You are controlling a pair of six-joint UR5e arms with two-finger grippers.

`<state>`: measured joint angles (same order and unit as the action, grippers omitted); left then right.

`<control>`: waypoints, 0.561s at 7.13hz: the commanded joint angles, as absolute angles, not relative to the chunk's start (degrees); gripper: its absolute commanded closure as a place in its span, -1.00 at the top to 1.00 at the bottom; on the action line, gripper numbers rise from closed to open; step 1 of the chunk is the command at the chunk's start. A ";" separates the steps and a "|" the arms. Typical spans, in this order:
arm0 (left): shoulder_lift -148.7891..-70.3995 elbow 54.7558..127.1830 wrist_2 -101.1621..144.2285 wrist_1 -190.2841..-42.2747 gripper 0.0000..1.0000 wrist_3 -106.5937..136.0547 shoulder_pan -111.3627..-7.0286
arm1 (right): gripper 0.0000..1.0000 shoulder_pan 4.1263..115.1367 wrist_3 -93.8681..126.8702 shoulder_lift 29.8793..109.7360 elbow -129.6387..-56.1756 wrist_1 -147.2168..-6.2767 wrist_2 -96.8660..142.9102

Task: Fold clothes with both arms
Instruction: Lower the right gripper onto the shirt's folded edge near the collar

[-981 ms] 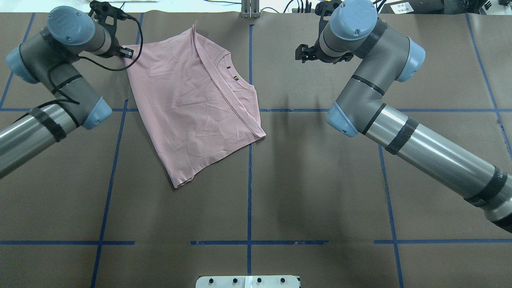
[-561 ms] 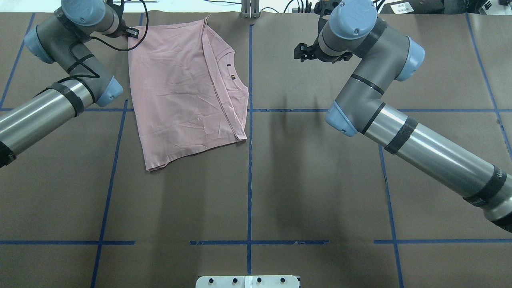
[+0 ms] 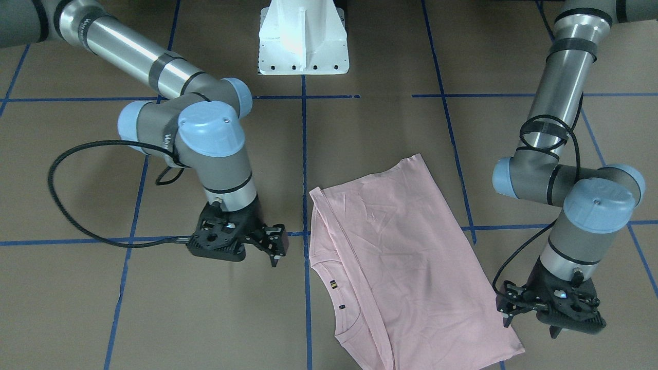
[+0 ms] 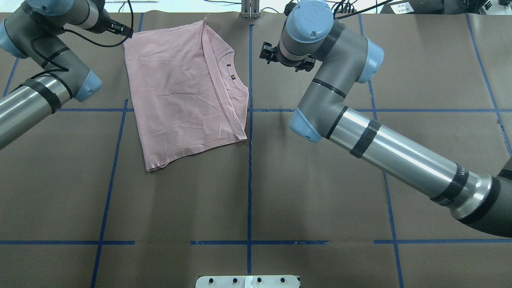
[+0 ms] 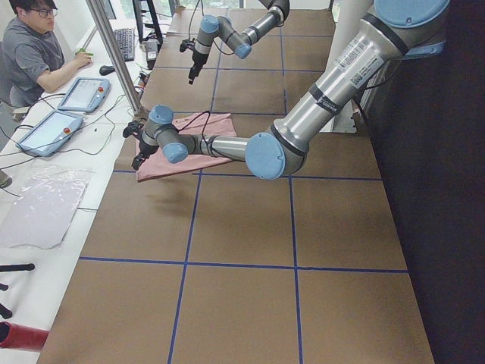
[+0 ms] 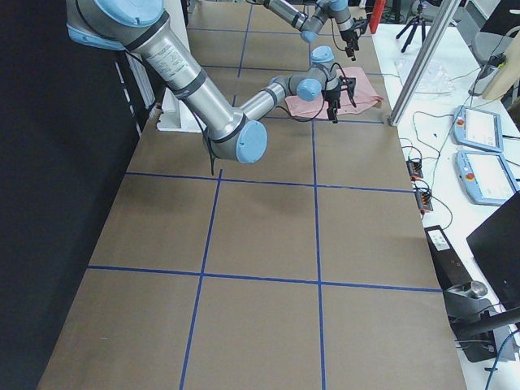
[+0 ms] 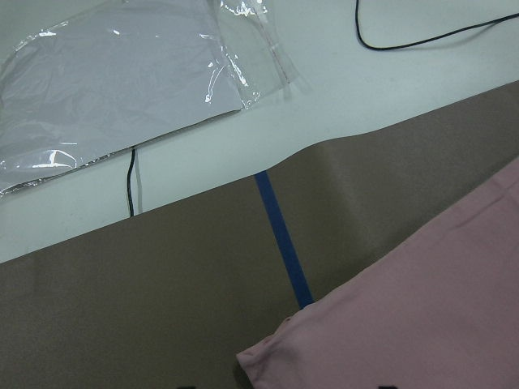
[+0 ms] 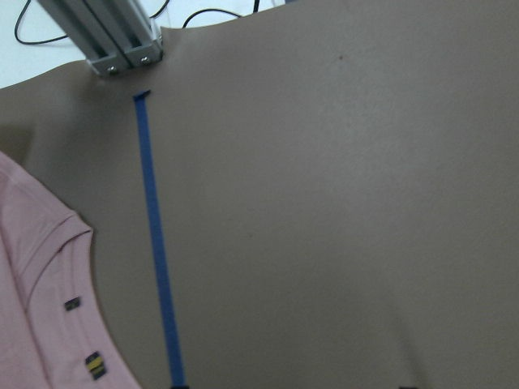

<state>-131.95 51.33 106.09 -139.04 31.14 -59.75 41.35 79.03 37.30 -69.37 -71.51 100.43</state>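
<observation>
The pale pink T-shirt (image 4: 184,92) lies folded in half, plain side up, collar to the right, at the far left-centre of the table; it also shows in the front view (image 3: 401,267). My left gripper (image 3: 529,329) is open and empty, just off the shirt's far left corner (image 7: 389,332), which lies flat. My right gripper (image 3: 279,246) is open and empty, hovering over bare table right of the collar (image 8: 49,324). In the overhead view the left gripper (image 4: 120,29) and the right gripper (image 4: 267,53) are mostly hidden by their wrists.
The white pedestal base (image 3: 303,41) is at the near edge. An aluminium post (image 4: 250,10) stands at the far edge. A clear plastic sheet (image 7: 122,81) and cables lie beyond it. An operator (image 5: 34,53) sits at the side bench with tablets.
The left gripper dragged the shirt's corner toward the far edge, let it go and drew back to the left. The right arm swung left toward the collar.
</observation>
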 commanded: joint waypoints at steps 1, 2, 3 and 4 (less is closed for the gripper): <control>-130.96 53.26 106.61 -139.22 1.00 31.20 -59.94 | 0.38 36.41 84.10 31.40 -63.48 -72.51 97.23; -130.96 53.35 106.61 -139.22 1.00 31.29 -59.85 | 0.38 34.65 84.37 29.03 -62.24 -75.82 96.69; -130.96 53.35 106.61 -139.22 1.00 31.29 -59.94 | 0.40 33.15 84.37 27.44 -61.70 -78.55 96.51; -130.96 53.35 106.61 -139.22 1.00 31.29 -59.85 | 0.37 31.48 84.37 27.34 -61.18 -78.75 94.68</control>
